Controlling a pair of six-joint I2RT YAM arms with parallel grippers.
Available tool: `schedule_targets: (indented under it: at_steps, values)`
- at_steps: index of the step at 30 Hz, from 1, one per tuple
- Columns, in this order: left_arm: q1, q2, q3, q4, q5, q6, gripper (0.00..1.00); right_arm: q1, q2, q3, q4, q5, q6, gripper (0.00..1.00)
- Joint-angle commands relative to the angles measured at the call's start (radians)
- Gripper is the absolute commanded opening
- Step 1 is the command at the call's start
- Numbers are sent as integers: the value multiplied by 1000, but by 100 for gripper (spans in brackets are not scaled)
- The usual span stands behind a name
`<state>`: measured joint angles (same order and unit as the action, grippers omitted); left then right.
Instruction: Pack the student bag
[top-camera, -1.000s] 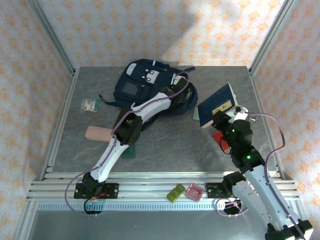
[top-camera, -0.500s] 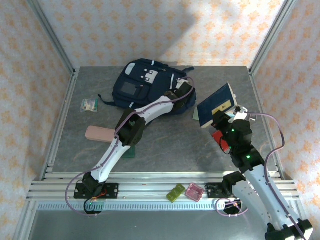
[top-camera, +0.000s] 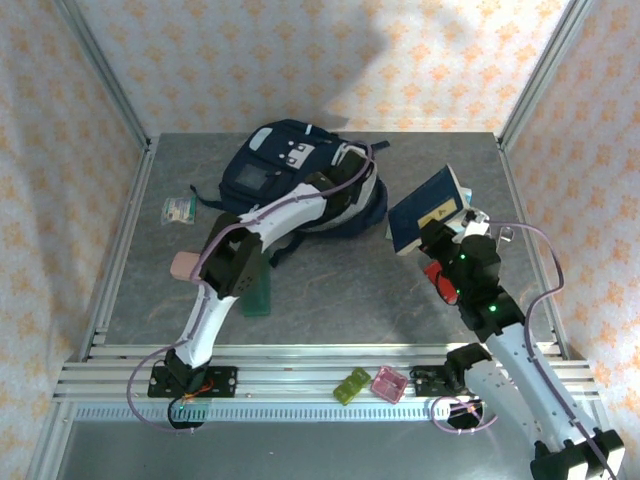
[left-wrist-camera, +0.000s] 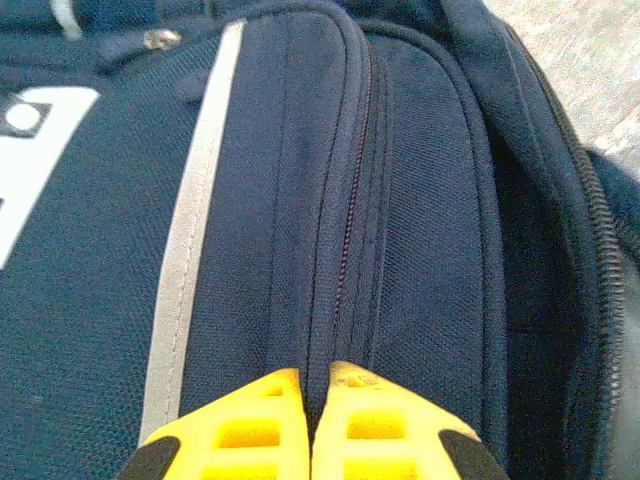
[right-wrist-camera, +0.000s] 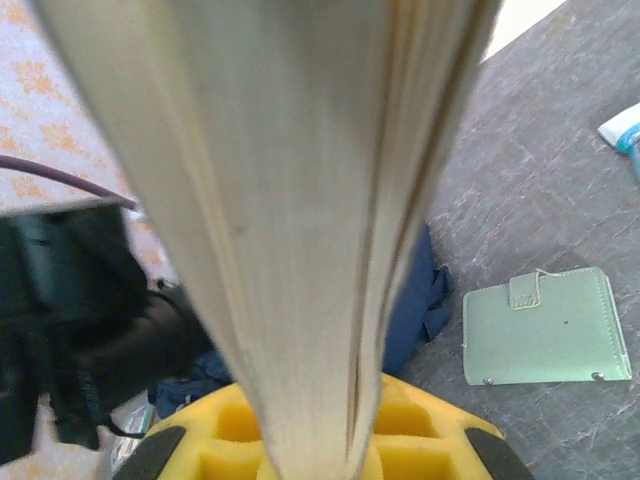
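Two grippers are at work. Nearest, the right gripper (right-wrist-camera: 310, 440) pinches a thick blue book (top-camera: 430, 208), tilted up off the right side of the worktop (top-camera: 340, 280), likely ready for packing. Farther back, the left gripper (left-wrist-camera: 312, 385) is pressed together on a fold beside the zip (left-wrist-camera: 345, 250) of the student bag (top-camera: 280, 165), probably to open it. The bag lies at the back centre. Hardly any gap separates bag and book, and the back wall (top-camera: 320, 70) is near.
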<state>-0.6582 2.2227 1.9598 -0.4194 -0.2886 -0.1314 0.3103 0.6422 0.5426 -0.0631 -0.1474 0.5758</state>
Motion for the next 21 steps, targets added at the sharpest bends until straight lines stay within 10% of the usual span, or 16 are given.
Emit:
schedule_targets:
  at_steps: [1,21]
  values:
    - [1,-134,-16,8,-12,54,0,-5,39,2,105,-90,28,0]
    - [38,-465,-189,143,-52,140,0,-5,796,210,670,-636,323,0]
